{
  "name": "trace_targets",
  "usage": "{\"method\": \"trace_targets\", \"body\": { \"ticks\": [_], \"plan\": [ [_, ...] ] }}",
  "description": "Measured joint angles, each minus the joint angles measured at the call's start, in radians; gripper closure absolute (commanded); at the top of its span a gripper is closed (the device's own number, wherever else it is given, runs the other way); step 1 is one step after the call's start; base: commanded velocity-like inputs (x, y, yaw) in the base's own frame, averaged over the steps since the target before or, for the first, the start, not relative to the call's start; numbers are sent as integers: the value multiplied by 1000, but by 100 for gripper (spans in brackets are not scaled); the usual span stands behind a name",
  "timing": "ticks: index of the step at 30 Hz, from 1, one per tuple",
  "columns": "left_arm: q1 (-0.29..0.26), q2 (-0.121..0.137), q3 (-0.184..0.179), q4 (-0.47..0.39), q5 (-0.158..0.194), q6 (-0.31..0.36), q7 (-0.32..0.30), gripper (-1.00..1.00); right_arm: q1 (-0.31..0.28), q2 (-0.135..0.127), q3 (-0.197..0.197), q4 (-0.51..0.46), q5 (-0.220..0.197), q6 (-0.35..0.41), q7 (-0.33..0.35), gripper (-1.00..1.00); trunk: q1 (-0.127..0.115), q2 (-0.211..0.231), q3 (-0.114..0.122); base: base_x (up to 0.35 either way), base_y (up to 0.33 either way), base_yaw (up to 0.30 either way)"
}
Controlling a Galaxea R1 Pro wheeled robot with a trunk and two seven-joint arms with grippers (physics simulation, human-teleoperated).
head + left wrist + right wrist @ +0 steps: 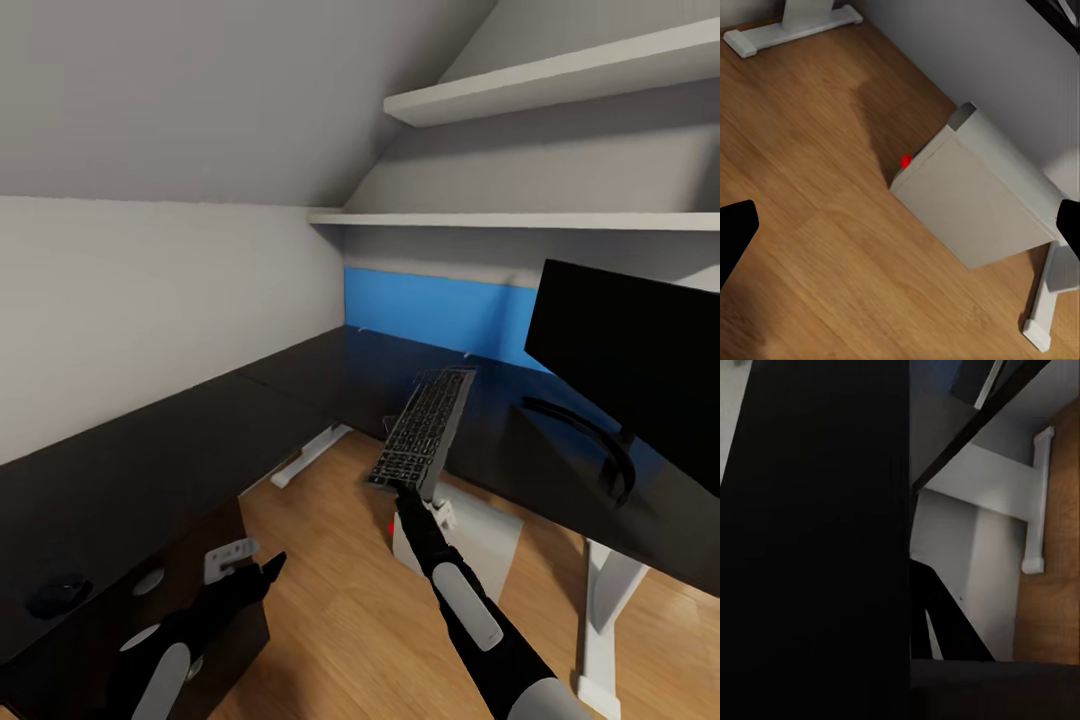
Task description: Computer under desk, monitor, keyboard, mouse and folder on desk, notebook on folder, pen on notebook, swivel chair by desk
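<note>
My right gripper (408, 488) is shut on the near end of the slim black keyboard (425, 430). The keyboard hangs tilted, its far end over the front edge of the black L-shaped desk (200, 430). The monitor (640, 370) stands on the desk at the right, screen dark. Under the desk, the pale grey computer (967, 195) with a red light sits on the floor. A small dark mouse (58, 593) lies on the desk's near left part. My left gripper (262, 575) hovers open and empty over the floor, its black fingertips (735, 232) wide apart.
The black drawer unit (160, 590) with silver knobs stands at the lower left. White desk legs (310, 455) (600, 620) rest on the wooden floor (340, 600). Two white shelves (520, 220) and a sloped ceiling hang above the desk. A blue panel (440, 310) backs it.
</note>
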Motion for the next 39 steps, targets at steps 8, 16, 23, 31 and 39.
{"method": "trace_targets", "body": {
  "ticks": [8,16,23,31,39],
  "plan": [
    [19,-1,-67,106,-66,-8,32,-100,1,-88,6,-138,-5,365,-2,100,-31,56,25,0,0,0],
    [41,0,-104,406,-185,-110,32,-100,2,-146,2,-234,-15,534,23,100,-61,112,50,0,0,0],
    [43,1,-106,692,-229,-441,31,-100,7,-143,29,-250,-5,539,36,100,-69,126,56,0,0,132],
    [43,1,-100,837,-240,-595,32,-100,7,-117,180,-254,54,532,31,100,-69,126,56,-1,0,274],
    [43,-3,-103,857,-237,-649,33,-100,7,-83,221,-254,106,532,27,100,-69,126,56,-195,-69,281]
  ]
}}
